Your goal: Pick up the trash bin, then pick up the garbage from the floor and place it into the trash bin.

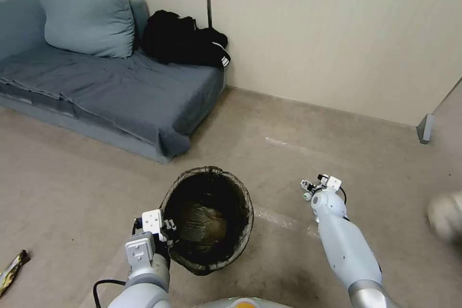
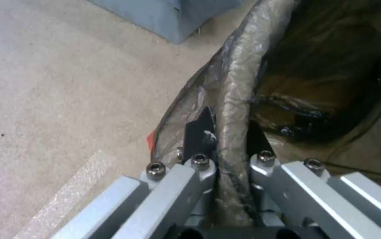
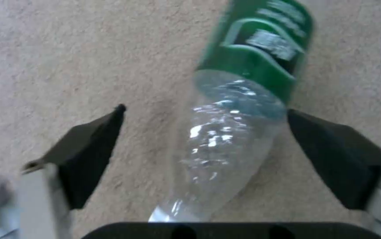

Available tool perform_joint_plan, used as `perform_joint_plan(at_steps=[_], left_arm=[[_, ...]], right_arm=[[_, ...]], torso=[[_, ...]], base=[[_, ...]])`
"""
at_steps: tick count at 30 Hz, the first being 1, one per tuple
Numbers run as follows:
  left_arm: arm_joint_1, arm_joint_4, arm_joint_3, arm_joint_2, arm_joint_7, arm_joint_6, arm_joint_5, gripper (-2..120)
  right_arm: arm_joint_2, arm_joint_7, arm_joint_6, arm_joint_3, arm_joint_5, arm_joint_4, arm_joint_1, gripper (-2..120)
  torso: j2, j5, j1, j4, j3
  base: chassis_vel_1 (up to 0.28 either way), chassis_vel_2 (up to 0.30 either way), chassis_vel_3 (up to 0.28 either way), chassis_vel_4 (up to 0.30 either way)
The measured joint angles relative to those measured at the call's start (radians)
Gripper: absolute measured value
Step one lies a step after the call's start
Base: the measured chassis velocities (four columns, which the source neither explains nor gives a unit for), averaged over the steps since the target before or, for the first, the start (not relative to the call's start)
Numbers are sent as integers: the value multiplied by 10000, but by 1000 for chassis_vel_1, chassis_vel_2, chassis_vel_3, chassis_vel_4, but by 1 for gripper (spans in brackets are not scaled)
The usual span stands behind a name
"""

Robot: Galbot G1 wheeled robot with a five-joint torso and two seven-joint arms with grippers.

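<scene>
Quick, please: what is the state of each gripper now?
Left gripper: shut on the trash bin rim.
Right gripper: open, the bottle between its fingers, not gripped.

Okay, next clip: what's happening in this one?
A two-armed robot is tidying a room floor. Its left gripper is clamped on the bag-lined rim of the trash bin, holding it near the robot's front. The right gripper is open with a green-labelled clear bottle between its fingers, not yet squeezed. A yellow wrapper lies on the floor to the robot's left. A blue sofa stands against the wall behind.
</scene>
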Motion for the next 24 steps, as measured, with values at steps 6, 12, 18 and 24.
perform_joint_plan(at_steps=[6, 12, 18, 24], left_arm=[[-25, 23, -12, 24, 3, -9, -5, 0], [-20, 55, 2, 38, 6, -17, -4, 0], [-49, 55, -21, 66, 6, -18, -27, 0], [-101, 65, -5, 67, 10, -17, -79, 0]], right_arm=[[-150, -171, 207, 51, -14, -408, 130, 63], [-233, -346, 493, 98, -134, -897, 308, 39], [-255, -444, 679, 109, -232, -1182, 413, 26], [-182, -471, 939, 100, -432, -1239, 347, 19]], torso=[[0, 0, 0, -1, 0], [1, -2, 0, 0, -1], [2, -5, 0, 0, -2], [2, -3, -1, -1, -2]], base=[[0, 0, 0, 0], [0, 0, 0, 0], [0, 0, 0, 0], [0, 0, 0, 0]])
